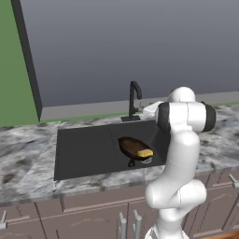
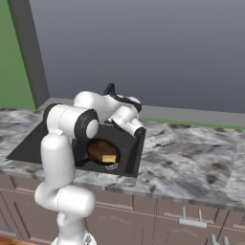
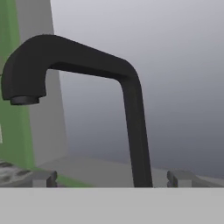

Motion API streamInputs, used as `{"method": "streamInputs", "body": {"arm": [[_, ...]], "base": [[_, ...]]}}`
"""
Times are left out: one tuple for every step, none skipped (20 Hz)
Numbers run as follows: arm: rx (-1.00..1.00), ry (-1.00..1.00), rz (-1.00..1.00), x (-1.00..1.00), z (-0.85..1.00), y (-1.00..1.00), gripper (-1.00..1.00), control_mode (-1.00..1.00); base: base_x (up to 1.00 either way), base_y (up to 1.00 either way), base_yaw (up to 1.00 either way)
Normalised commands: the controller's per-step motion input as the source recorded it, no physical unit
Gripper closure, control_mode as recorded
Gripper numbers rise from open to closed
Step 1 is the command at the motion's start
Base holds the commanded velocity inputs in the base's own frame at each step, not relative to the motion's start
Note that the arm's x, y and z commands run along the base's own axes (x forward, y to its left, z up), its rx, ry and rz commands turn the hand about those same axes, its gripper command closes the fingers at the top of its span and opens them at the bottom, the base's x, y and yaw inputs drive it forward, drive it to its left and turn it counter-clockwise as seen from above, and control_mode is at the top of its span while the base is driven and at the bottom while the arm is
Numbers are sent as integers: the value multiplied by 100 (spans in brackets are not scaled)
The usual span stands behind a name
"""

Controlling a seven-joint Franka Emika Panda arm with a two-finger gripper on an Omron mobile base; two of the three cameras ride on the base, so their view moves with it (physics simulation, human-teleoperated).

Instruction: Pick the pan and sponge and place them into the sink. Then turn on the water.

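Observation:
The pan (image 1: 132, 145) (image 2: 99, 149) lies in the right half of the black sink (image 1: 84, 149) (image 2: 28, 143), over the drain. The yellow sponge (image 1: 145, 152) (image 2: 109, 158) rests on the pan's near edge. My gripper (image 1: 142, 110) (image 3: 111, 179) hangs just right of the black gooseneck faucet (image 1: 135, 93) (image 3: 131, 109), low by its base. It is open and holds nothing, and its fingertips (image 3: 43, 178) stand either side of the faucet stem in the hand view. No water is in view at the spout (image 3: 24, 99).
A marble counter (image 1: 28, 154) (image 2: 191, 153) surrounds the sink, with cabinet drawers below its front edge. A grey wall rises close behind the faucet. A green wall (image 1: 14, 60) stands at the left.

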Motion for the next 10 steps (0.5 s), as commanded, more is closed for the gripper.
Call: {"method": "streamInputs", "body": {"arm": [[-2,0,-8,13,-8,-2,-100,-100],[-2,0,-8,12,-9,-1,-100,-100],[-2,0,-8,13,-10,0,-100,-100],[-2,0,-8,14,-10,0,-100,-100],[-2,0,-8,14,-12,0,-100,-100],[-2,0,-8,14,-13,0,-100,-100],[-1,0,-8,13,-13,0,-100,-100],[-1,0,-8,13,-14,0,-100,-100],[-1,0,-8,14,-14,0,-100,-100],[-1,0,-8,17,-13,0,-100,-100]], "base": [[0,0,0],[0,0,0],[0,0,0],[0,0,0],[0,0,0],[0,0,0],[0,0,0],[0,0,0],[0,0,0],[0,0,0]]}}
